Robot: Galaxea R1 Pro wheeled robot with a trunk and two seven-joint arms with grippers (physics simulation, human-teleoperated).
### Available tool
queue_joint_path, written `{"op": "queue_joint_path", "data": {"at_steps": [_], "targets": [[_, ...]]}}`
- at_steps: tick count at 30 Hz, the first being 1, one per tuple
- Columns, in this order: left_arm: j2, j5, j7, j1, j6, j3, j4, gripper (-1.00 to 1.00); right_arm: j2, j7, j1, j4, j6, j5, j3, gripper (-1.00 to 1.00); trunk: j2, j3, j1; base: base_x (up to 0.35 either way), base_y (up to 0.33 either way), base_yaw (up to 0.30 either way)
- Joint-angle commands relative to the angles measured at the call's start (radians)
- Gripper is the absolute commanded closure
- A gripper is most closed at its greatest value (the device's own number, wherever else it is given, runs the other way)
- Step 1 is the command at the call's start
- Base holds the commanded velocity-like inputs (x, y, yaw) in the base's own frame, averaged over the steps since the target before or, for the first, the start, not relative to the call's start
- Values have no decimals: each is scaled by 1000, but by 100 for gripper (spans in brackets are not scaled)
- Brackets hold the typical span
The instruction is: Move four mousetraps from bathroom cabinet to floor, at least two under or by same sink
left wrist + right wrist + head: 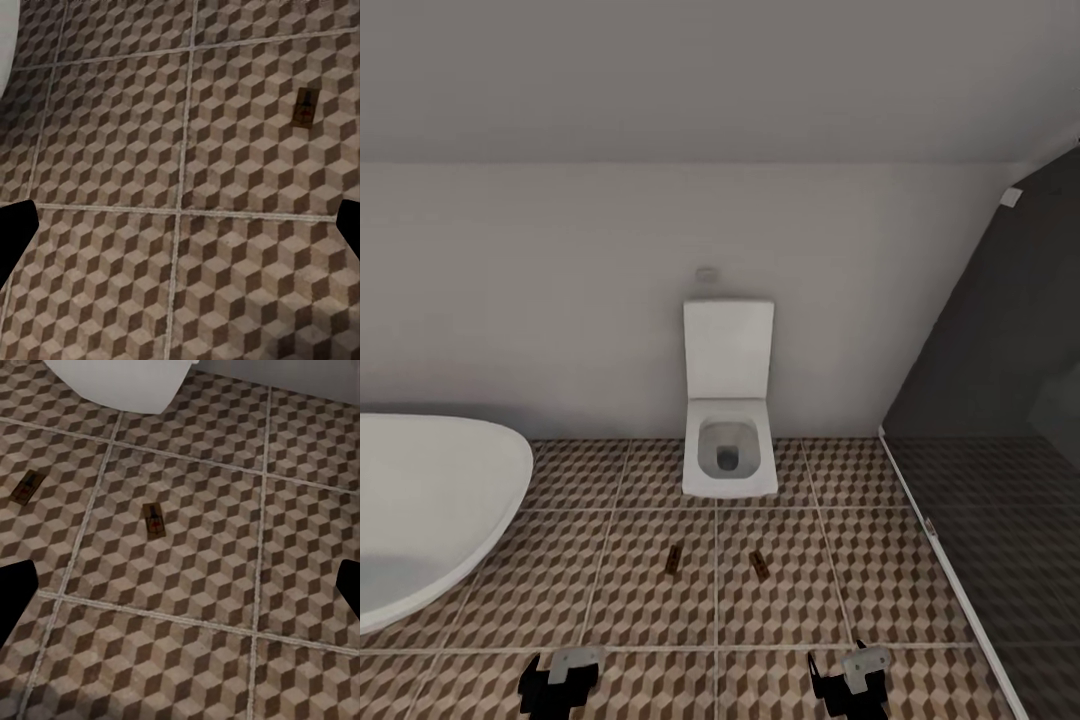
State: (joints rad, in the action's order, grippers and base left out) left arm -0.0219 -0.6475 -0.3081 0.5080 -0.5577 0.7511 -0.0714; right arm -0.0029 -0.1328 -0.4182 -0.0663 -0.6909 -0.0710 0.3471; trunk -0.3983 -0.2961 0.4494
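Two mousetraps (675, 560) (761, 565) lie on the tiled floor (640, 600) before the toilet (728, 455). Left gripper (560, 680) and right gripper (850, 680) hang spread wide, holding nothing.

The bathroom floor (780, 600) of square tiles, printed with brown, beige and white cubes, carries two small flat tan-wood mousetraps: one (674, 560) and another (761, 565), apart, seemingly on neighbouring tiles before the white toilet (729, 460).
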Motion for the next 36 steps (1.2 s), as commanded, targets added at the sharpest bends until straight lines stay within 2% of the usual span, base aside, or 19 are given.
{"op": "queue_joint_path", "data": {"at_steps": [1,20,24,36], "targets": [[-1,1,-5,1,-3,6,-4,-100,0,-3,-1,0,-2,-7,9,-100,-2,0,1,0,0,0],[-2,1,-5,1,0,6,-4,-100,0,-4,-1,1,-2,-7,9,-100,-2,31,1,0,0,0],[-5,0,-5,-2,3,6,-5,-100,-1,-3,0,30,2,-7,9,-100,-2,38,1,0,0,0],[1,0,-11,-55,6,5,-6,-100,-6,-9,6,50,21,-7,8,-100,-2,46,1,0,0,0]]}}
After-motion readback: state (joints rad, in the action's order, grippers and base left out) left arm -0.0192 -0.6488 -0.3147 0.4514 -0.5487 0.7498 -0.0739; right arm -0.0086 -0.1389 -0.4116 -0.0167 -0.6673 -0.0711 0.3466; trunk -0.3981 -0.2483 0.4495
